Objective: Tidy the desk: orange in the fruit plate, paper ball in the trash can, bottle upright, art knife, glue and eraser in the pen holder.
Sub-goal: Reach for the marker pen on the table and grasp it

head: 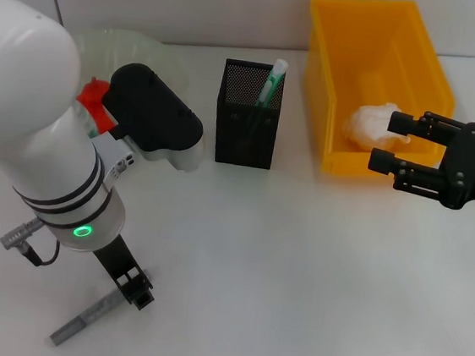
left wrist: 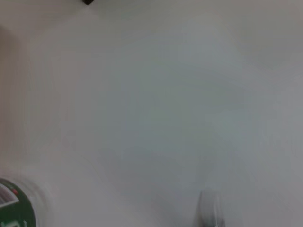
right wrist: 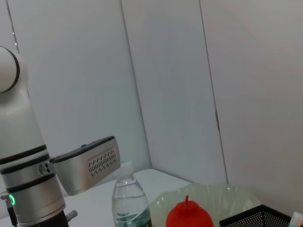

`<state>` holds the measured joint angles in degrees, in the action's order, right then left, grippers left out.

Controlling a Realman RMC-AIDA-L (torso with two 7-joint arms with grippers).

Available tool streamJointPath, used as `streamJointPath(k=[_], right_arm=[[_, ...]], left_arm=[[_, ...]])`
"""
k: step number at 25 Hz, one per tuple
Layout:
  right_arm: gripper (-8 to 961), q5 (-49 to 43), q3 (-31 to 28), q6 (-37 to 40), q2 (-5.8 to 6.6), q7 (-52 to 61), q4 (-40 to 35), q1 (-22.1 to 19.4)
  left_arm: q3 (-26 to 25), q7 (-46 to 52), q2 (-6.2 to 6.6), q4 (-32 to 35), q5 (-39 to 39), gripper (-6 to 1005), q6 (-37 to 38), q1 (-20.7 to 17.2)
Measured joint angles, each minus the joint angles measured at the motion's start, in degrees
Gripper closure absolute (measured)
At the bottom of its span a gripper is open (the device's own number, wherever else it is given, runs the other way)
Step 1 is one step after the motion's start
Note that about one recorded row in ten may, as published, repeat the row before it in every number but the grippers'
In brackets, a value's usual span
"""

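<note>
Left end effector (head: 134,289) low; right end effector (head: 391,143) agape.

Desk surface (head: 296,269): white, smooth, matte, evenly lit with soft shadows. Rear wall (right wrist: 165,85): pale grey-white panels, joined by thin vertical seams, meeting the desk's far edge. No windows or floor in view.

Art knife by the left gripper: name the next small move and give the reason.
Probably lower the left gripper a touch and close on the art knife. The grey knife lies flat on the table with the gripper at its far end, and it is not yet in the pen holder. The right gripper hovers open by the yellow bin.
</note>
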<state>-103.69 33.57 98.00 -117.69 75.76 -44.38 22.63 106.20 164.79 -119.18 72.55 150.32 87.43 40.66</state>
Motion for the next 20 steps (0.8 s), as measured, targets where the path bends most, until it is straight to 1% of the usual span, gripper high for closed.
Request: streamJointPath(k=[6,20], right_arm=[[231,0.1,0.0,0.0,0.00,0.0,0.0,0.0],[231,0.2,0.0,0.0,0.00,0.0,-0.1,-0.1]], left_arm=[[0.1,0.0,0.00,0.0,0.0,493,0.1,0.0],[0.7,0.1,0.00,0.0,-0.1,614,0.0,0.1]])
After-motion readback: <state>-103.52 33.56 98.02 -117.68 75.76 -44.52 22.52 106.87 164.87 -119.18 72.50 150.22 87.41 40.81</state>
